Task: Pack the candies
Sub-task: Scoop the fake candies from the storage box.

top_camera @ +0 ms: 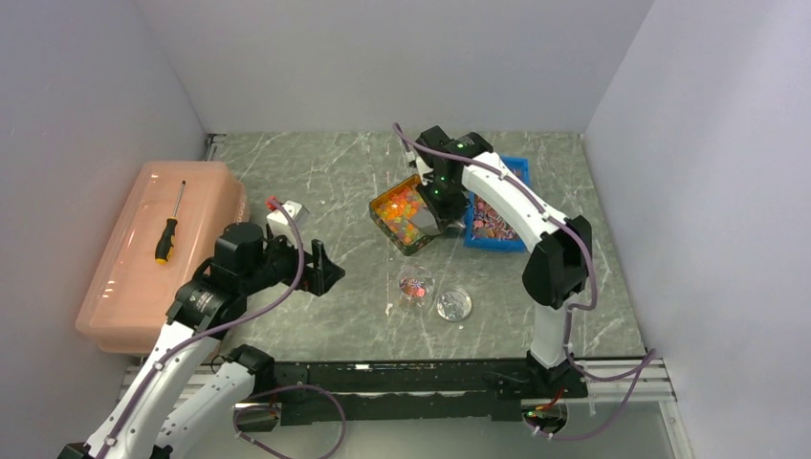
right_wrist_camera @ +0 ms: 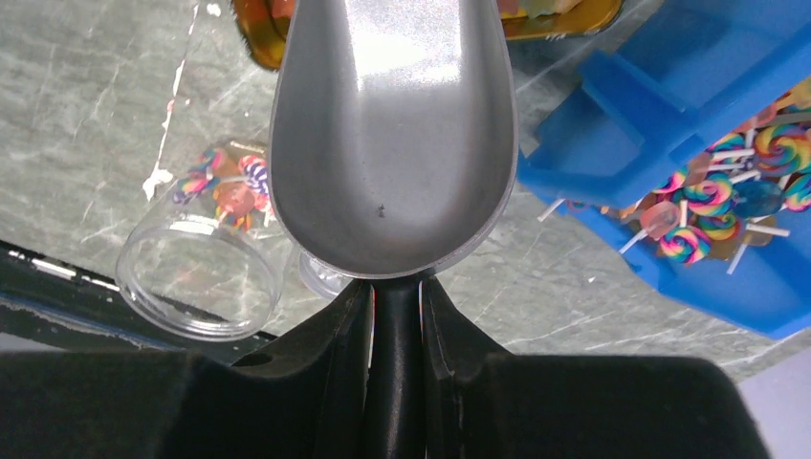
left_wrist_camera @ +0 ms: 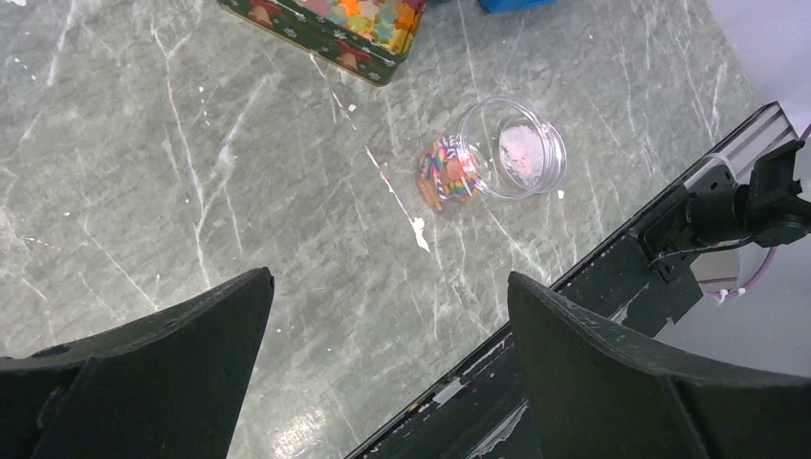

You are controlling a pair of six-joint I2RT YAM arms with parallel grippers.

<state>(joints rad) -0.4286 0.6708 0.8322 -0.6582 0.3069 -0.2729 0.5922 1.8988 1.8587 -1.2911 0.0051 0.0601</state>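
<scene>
The candies (top_camera: pixel 399 208) are tiny glossy orange, yellow and red pieces filling an open tin (top_camera: pixel 384 226) at mid-table; the left wrist view shows them at its top edge (left_wrist_camera: pixel 368 13). My right gripper (top_camera: pixel 438 199) is shut on the black handle of a metal scoop (right_wrist_camera: pixel 392 134), which is empty and sits at the tin's right side (top_camera: pixel 429 226). In the right wrist view the gripper (right_wrist_camera: pixel 394 289) clamps the handle. A clear jar (top_camera: pixel 415 285) with a few colourful sweets at its bottom stands in front of the tin. My left gripper (top_camera: pixel 322 272) is open and empty, left of the jar (left_wrist_camera: pixel 497 153).
The jar's clear lid (top_camera: pixel 453 304) lies to its right. A blue bin (top_camera: pixel 515 169) of swirl lollipops (right_wrist_camera: pixel 712 196) stands right of the tin. A pink lidded box (top_camera: pixel 134 277) with a screwdriver (top_camera: pixel 169 227) is at the left. A small white object (top_camera: pixel 285 212) lies behind my left arm.
</scene>
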